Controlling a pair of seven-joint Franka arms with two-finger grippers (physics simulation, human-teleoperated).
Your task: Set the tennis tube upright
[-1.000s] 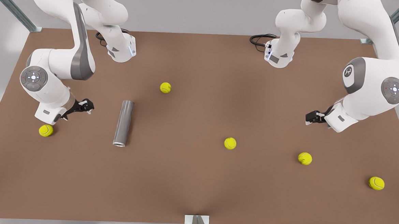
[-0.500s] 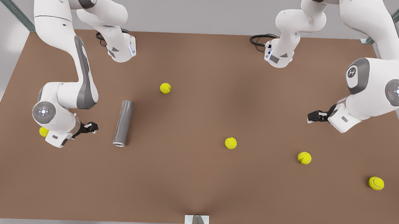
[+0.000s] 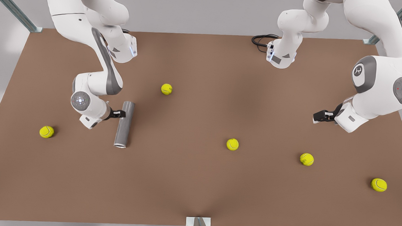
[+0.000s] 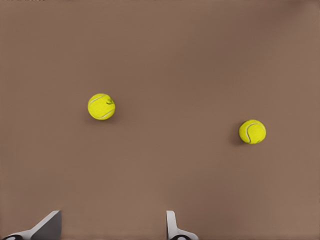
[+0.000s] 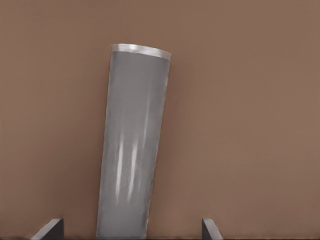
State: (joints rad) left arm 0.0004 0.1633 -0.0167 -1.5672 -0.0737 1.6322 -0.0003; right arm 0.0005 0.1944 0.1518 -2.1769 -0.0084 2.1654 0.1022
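Half a second on, my spread right end effector (image 3: 122, 114) has reached the lying tennis tube (image 3: 124, 124); left end effector (image 3: 316, 116), also spread, waits.

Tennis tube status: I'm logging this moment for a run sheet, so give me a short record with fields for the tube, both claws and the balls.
tube: tennis tube lying flat on the table, not upright
right claw: right claw open, at the tube's far half, fingers either side in the right wrist view
left claw: left claw open, waiting above the table
balls: five tennis balls scattered, none touching the tube
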